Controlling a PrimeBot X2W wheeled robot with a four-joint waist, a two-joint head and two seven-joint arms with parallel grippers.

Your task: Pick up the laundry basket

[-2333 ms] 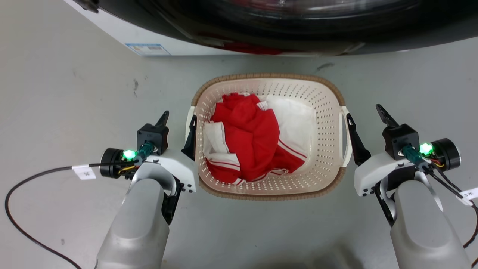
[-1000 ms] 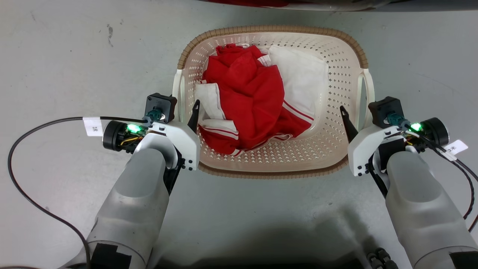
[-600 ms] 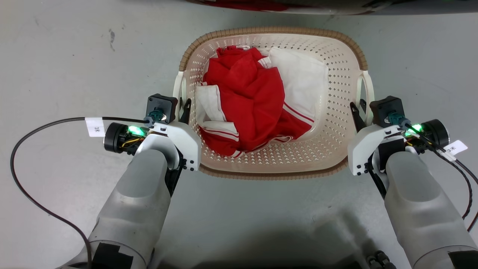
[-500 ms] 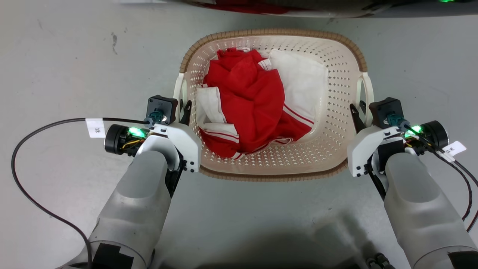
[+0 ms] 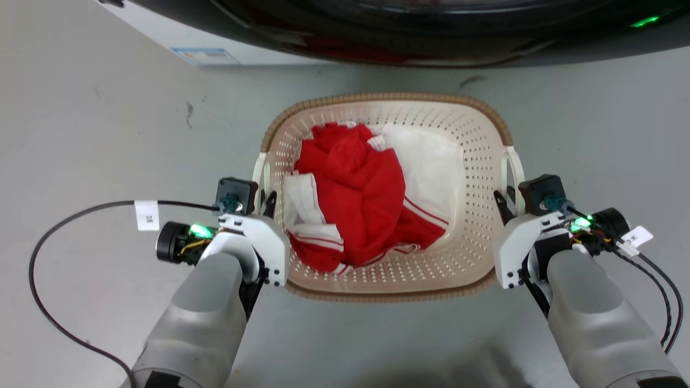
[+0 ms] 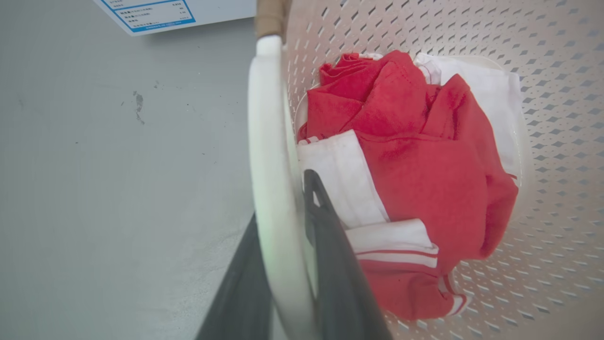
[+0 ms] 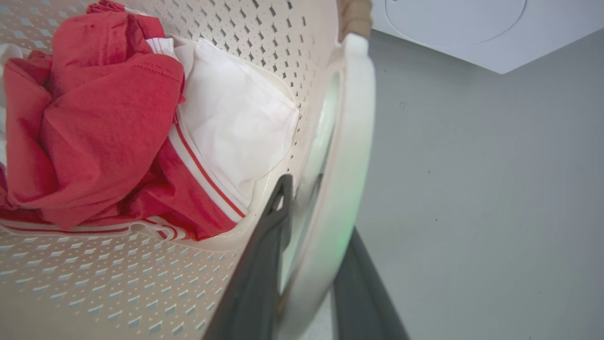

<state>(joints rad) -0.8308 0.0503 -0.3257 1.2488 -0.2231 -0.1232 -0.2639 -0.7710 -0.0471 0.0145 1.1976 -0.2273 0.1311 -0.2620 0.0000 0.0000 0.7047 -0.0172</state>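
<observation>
My left end effector (image 5: pixel 264 199) and right end effector (image 5: pixel 507 197), apart beside the laundry basket (image 5: pixel 476 161) earlier, are now clamped on its white handles (image 5: pixel 261 171).

Left tool (image 6: pixel 282 203), right tool (image 7: pixel 318 208) — once agape — now tight on laundry basket (image 5: pixel 388 98) handles (image 6: pixel 270 141).

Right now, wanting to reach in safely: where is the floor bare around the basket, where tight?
Bare floor lies left of the laundry basket, beyond the cable, and right of it. Crowded: its handles, held by the left end effector and right end effector, and the strip before the washing machine.
</observation>
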